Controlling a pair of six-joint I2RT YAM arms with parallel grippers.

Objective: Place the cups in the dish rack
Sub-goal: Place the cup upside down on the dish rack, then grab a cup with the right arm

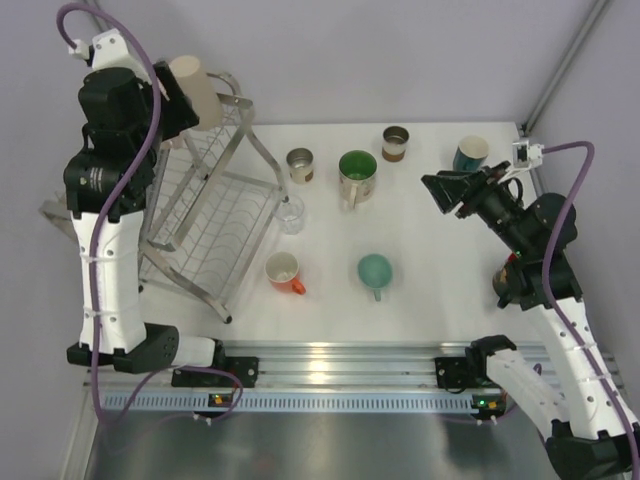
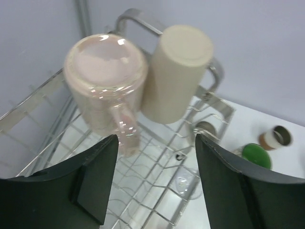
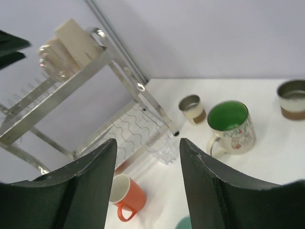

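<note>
Ten cups (image 1: 357,175) counted: two in the one dish rack (image 1: 215,235), eight standing on the single table (image 1: 440,250)

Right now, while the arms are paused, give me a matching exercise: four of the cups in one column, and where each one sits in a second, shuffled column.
Things:
1 beige cup
2 clear glass
3 orange mug
4 dark teal cup

Places:
A far right corner of the table
B upside down on top of the dish rack
C on the table, nearest the rack's front foot
D on the table beside the rack, behind the orange mug

Pairs: 1-B, 2-D, 3-C, 4-A
</note>
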